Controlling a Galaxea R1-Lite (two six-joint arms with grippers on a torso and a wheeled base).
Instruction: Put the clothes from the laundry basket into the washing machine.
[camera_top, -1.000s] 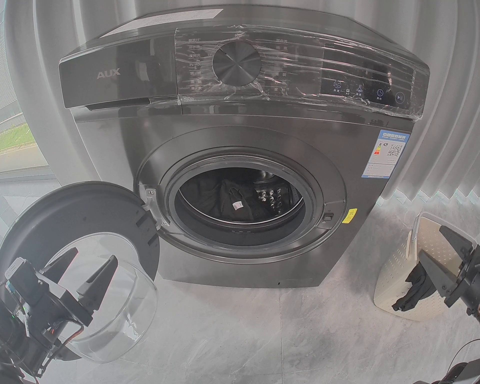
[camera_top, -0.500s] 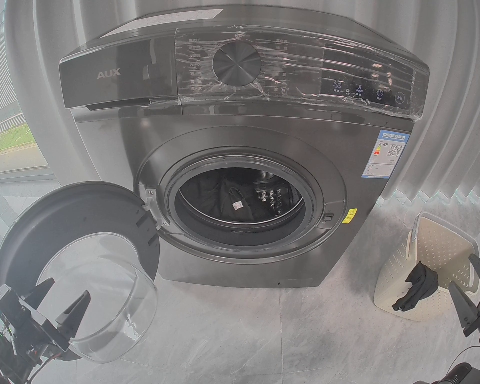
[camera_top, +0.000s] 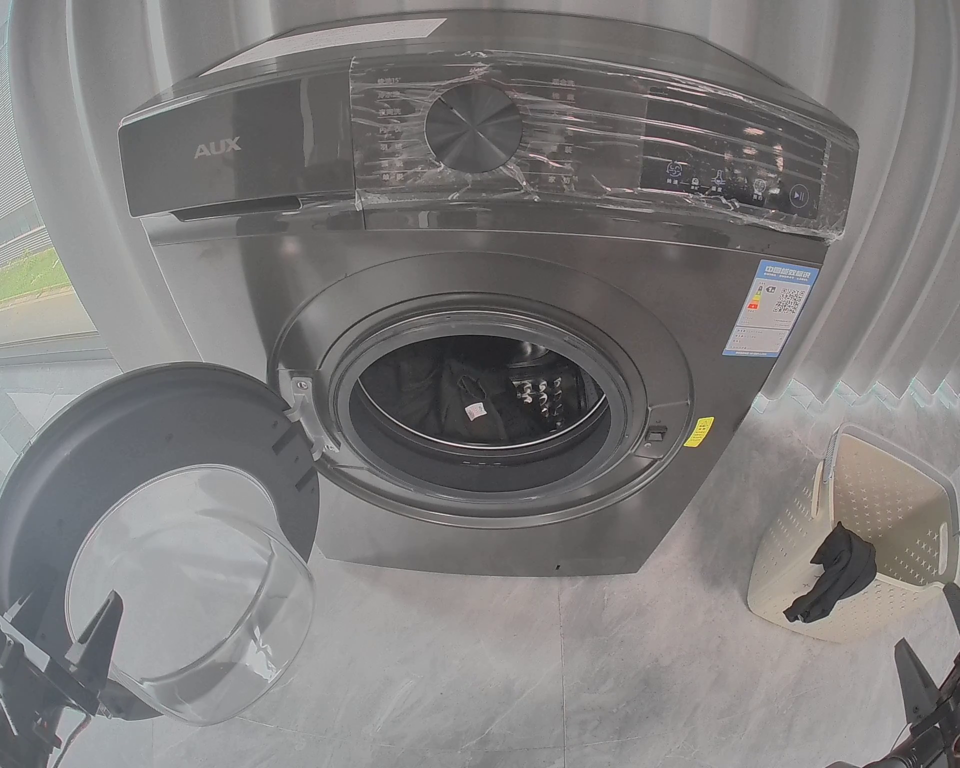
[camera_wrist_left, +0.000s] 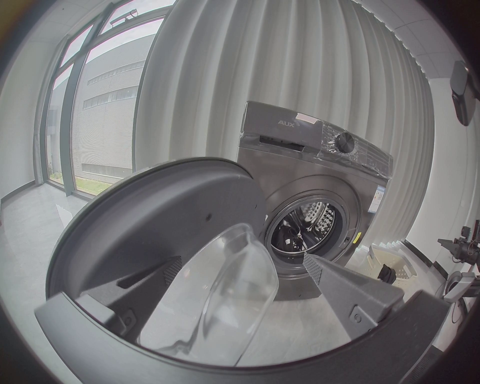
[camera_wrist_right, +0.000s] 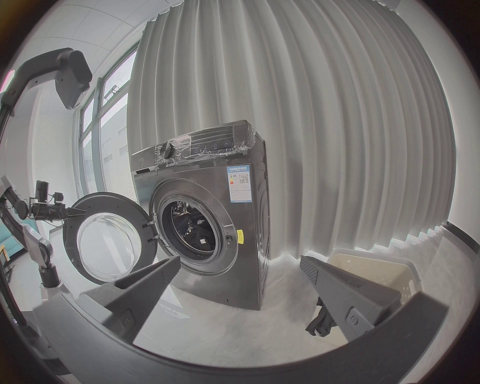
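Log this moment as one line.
door open | dark clothes inside washer | one dark garment over basket rim | left hand open by door | right hand open near basket

Before me, pale pleated curtain (camera_top: 900, 250) across the upper frame, glossy grey marbled floor tiles (camera_top: 600, 680) along the bottom, daylit window (camera_top: 30, 285) at left edge.

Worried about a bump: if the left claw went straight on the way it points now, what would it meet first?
Most likely the clear glass bowl of the open door: it lies straight ahead of the open left claw, seemingly close, though depth is unclear.
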